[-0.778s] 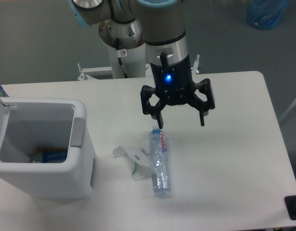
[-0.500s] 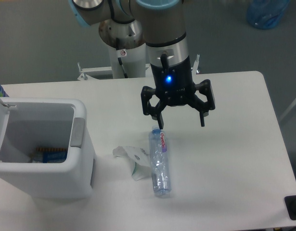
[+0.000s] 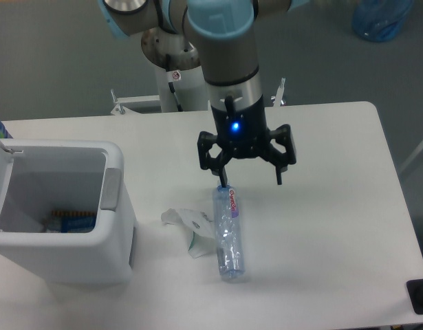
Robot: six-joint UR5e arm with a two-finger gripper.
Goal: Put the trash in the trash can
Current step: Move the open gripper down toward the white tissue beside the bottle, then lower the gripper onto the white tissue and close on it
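Your hand (image 3: 251, 180) hangs spread wide and holding nothing above the white counter (image 3: 335, 206), its left fingertip just over the cap end of the crushed bottle (image 3: 228, 234). The bottle lies flat, lengthwise toward you, pink-red label near the top. The crumpled carton (image 3: 189, 227) rests touching its left side. The trash can (image 3: 60, 213) stands well left, lid open, with something inside.

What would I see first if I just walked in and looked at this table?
Probably the big robot gripper with its glowing blue light, hanging open above the middle of the white table. Right under it lies a squashed clear bottle with a crumpled white carton beside it. At the left stands a boxy white trash can, open on top.
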